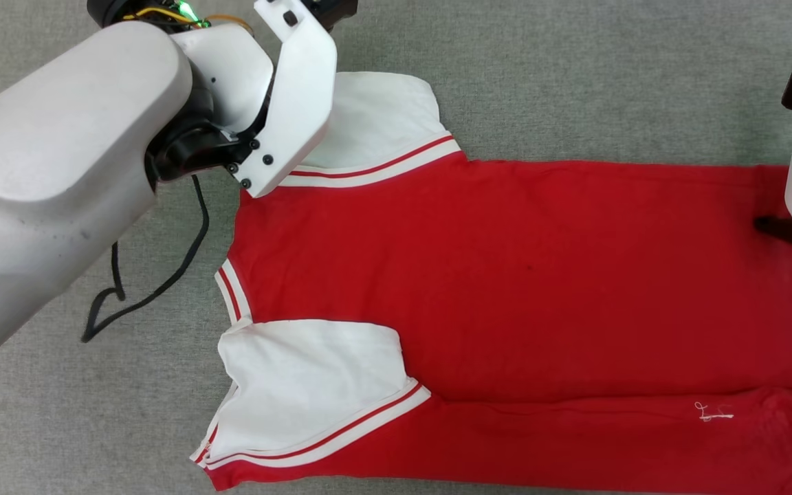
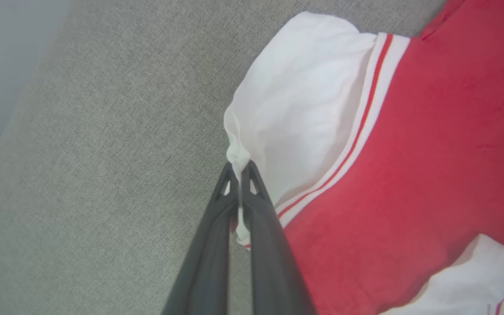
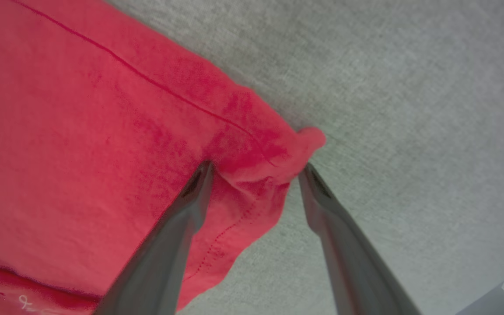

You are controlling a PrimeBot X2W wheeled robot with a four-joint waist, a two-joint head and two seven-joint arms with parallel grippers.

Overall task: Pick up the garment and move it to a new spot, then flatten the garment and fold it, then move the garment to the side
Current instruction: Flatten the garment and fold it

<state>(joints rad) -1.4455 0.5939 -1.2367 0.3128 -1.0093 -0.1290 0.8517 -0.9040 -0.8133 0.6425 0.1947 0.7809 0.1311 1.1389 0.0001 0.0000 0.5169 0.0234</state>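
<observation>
Whereas the left gripper (image 2: 239, 168) has its two dark fingers pressed together on a small pinch of white sleeve edge, the right gripper (image 3: 256, 171) stands with its jaws wide apart, one finger lying on the red cloth and the other beside a bunched hem corner that sits between them; it is not clamped on the fabric. In the head view the red T-shirt (image 1: 520, 275) lies spread across the grey woven surface (image 1: 575, 82), filling the centre and right of the frame, collar end towards the left and hem towards the right edge. Its upper white sleeve (image 1: 375, 117) reaches out at top centre, partly covered by the left arm's white wrist housing (image 1: 293, 96), which enters from the upper left. Its lower white sleeve (image 1: 313, 385) is folded inward over the red body at lower centre, with striped trim along its seam. A long fold line runs across the lower part of the shirt, and a tiny white mark (image 1: 712, 412) shows near the hem at lower right. A black cable (image 1: 162, 275) hangs looped under the left forearm at left of frame. One dark finger (image 1: 777, 228) of the right gripper rests on the cloth at the right edge.
</observation>
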